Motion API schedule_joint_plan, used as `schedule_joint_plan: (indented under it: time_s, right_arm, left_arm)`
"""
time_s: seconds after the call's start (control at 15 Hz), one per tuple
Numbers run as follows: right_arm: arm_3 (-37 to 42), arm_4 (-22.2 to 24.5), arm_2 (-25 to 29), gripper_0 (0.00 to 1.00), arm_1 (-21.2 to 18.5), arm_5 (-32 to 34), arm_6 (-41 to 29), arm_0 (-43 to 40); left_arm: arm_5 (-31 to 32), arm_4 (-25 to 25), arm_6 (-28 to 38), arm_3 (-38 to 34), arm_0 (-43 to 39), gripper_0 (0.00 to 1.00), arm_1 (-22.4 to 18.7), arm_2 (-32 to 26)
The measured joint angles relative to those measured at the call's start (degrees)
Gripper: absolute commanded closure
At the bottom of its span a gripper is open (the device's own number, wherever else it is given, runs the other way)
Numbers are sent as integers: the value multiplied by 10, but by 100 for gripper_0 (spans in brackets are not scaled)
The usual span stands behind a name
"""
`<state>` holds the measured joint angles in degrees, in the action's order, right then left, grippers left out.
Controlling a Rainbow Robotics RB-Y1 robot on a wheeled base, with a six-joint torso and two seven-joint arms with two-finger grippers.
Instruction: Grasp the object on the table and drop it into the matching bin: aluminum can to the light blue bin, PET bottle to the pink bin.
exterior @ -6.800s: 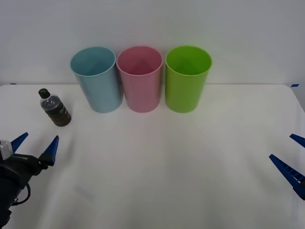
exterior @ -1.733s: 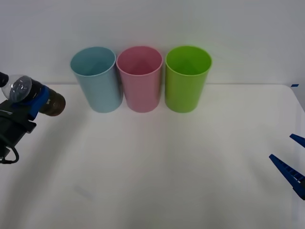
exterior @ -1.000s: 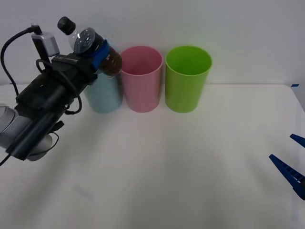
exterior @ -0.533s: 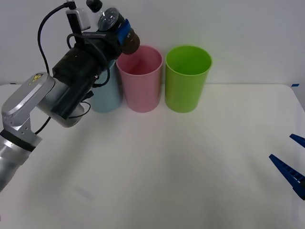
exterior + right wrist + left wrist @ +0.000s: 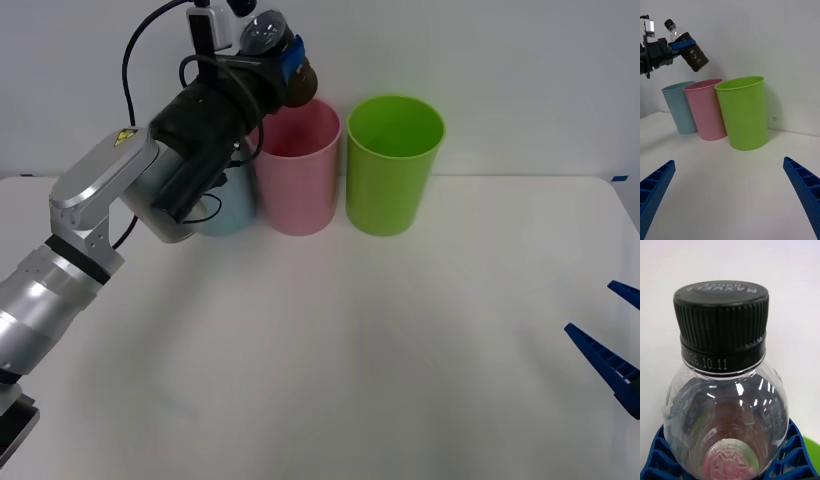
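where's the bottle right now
In the front view the bottle is up in the air on the robot's left, clamped in the left gripper and tilted above the pink bin, beside the light blue bin.

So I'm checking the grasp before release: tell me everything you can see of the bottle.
The bottle is small, clear plastic, with a dark label around its lower half and a ribbed black screw cap, still on. The left gripper is shut around its middle, blue fingers on both sides. It hangs tilted in the air, cap up and base down, above the pink bin, touching nothing else.
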<state>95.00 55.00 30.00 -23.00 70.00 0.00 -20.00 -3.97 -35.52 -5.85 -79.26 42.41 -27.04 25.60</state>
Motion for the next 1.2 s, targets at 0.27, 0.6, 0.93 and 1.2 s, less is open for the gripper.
schedule_joint_plan:
  time_s: [0.27,0.6,0.93,1.2]
  right_arm:
    - [0,0,0,0,0,0,0,0]
    - [0,0,0,0,0,0,0,0]
    - [0,0,0,0,0,0,0,0]
    - [0,0,0,0,0,0,0,0]
  left_arm:
    - [0,-14,3,7,6,92,9,0]
    - [0,-16,5,8,7,0,9,-1]
    - [0,-19,7,8,7,0,9,-1]
    - [3,-18,10,8,6,0,8,-1]
